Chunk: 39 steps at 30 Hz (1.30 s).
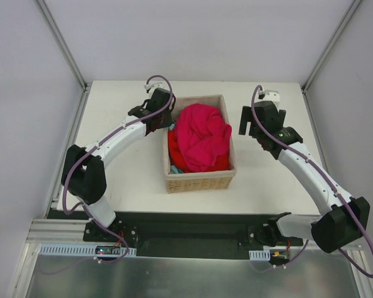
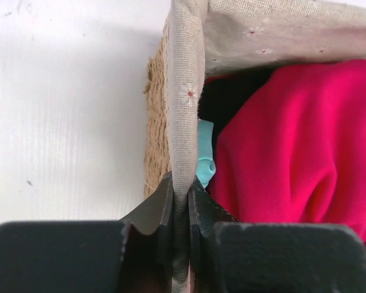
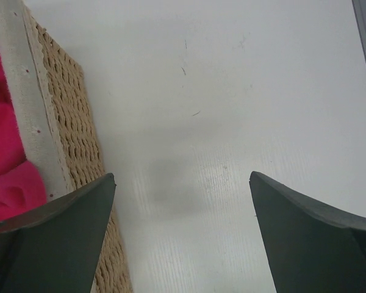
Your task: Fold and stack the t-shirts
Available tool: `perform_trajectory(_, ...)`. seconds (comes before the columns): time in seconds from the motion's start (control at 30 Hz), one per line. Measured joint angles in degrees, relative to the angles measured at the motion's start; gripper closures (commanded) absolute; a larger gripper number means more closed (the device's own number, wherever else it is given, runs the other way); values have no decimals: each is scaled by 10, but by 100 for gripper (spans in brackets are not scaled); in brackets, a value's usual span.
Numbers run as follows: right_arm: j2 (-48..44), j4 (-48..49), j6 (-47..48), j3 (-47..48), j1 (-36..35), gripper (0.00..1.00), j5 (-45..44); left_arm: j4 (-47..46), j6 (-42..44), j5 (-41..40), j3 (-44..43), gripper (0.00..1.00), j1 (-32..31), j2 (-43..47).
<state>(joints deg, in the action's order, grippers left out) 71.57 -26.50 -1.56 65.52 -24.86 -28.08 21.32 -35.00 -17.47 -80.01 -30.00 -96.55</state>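
T-shirts (image 2: 293, 152) lie beside left gripper (image 2: 180, 185), which apparently pinches only basket rim (image 2: 186, 91).

Crimson-pink tee (image 1: 202, 135), plain, brighter red tee (image 1: 175, 155), sliver of teal tee (image 2: 205, 162), tan basket (image 1: 199, 182) in a woven wicker pattern, its beige liner (image 2: 186, 91) dotted with tiny red specks, white counter (image 1: 124, 180), my jaws dark grey, my cables (image 1: 158, 79) purple.
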Motion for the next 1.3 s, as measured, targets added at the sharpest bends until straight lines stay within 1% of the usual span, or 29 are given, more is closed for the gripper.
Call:
perform_trajectory(0.13, 7, -1, -3, 1, -2, 4, 0, 17, 28, -9, -3, 100, 4, 2)
perform_trajectory(0.27, 16, -7, -8, 1, -5, 4, 1, 37, 40, 6, -3, 100, 35, 12)
perform_trajectory(0.33, 17, -9, -9, 1, -7, 4, 1, 51, 50, 13, -1, 100, 66, 20)
perform_trajectory(0.5, 17, -9, -10, 1, -12, 4, 0, 71, 98, 20, -6, 100, 195, 24)
perform_trajectory(0.53, 17, -9, -9, 1, -12, 4, 0, 75, 107, 19, -10, 100, 214, 22)
perform_trajectory(0.67, 17, -8, -9, 1, -13, 4, 0, 97, 151, -16, -50, 100, 274, -8)
perform_trajectory(0.73, 18, -8, -9, 3, -13, 4, 0, 96, 167, -21, -76, 100, 290, -33)
perform_trajectory(0.83, 22, -8, -9, 11, -13, 4, 0, 88, 195, -4, -110, 100, 306, -65)
perform_trajectory(0.97, 25, -3, -9, 18, -13, 4, 0, 77, 232, 36, -147, 100, 323, -97)
perform_trajectory(1.1, 32, 7, -9, 18, -15, 4, 1, 67, 262, 95, -193, 100, 348, -134)
perform_trajectory(1.3, 65, 19, -7, 32, -21, 4, 2, 60, 306, 136, -286, 100, 376, -206)
